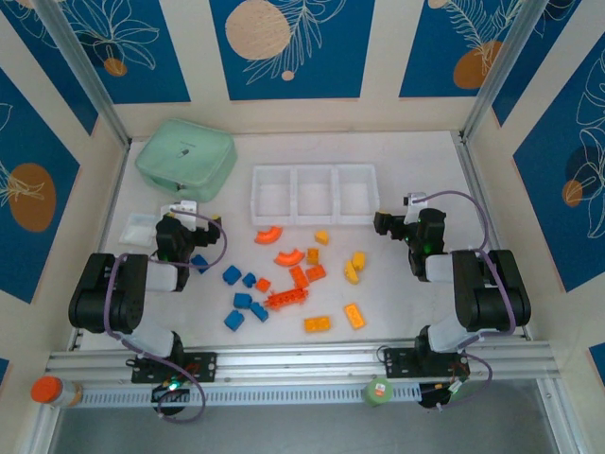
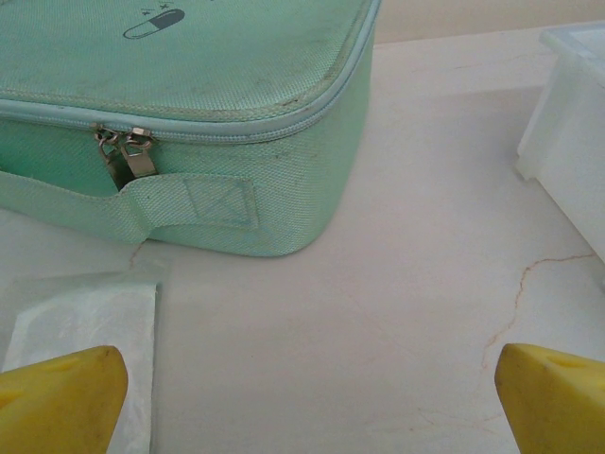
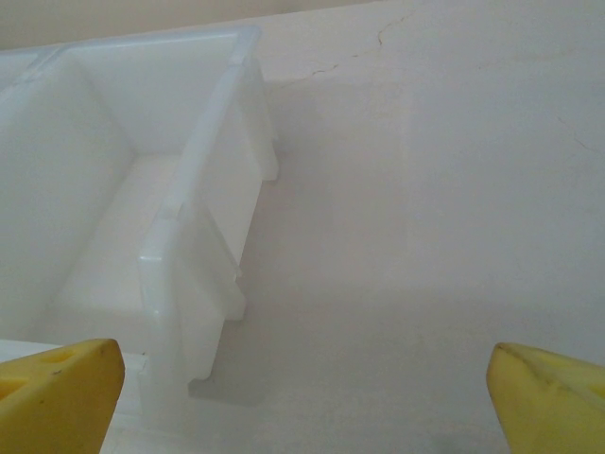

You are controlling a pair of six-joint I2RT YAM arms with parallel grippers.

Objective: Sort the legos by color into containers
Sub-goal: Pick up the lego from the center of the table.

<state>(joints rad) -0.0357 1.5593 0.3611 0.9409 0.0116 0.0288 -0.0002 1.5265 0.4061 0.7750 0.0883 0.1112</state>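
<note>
The legos (image 1: 284, 281) are lying scattered on the table (image 1: 416, 170), in the middle between the two arms and just near of the containers (image 1: 315, 194). Blue ones are sitting to the left, red-orange ones in the centre and yellow-orange ones to the right. The containers are standing in a row at the far middle, and the bins are looking bare inside.

The left end effector (image 1: 178, 227) is hanging wide open over the left of the table, gripping nothing. In the left wrist view its yellow fingertips (image 2: 57, 402) are framing bare table, with the mint green zip case (image 2: 189, 113) just beyond and a clear bag (image 2: 85, 317) lying beside the left finger.

The right end effector (image 1: 388, 224) is also standing wide open and holding nothing, just right of the rightmost bin. In the right wrist view its fingertips (image 3: 553, 397) are spreading apart, the left one sitting near that bin's outer wall (image 3: 189, 236).
</note>
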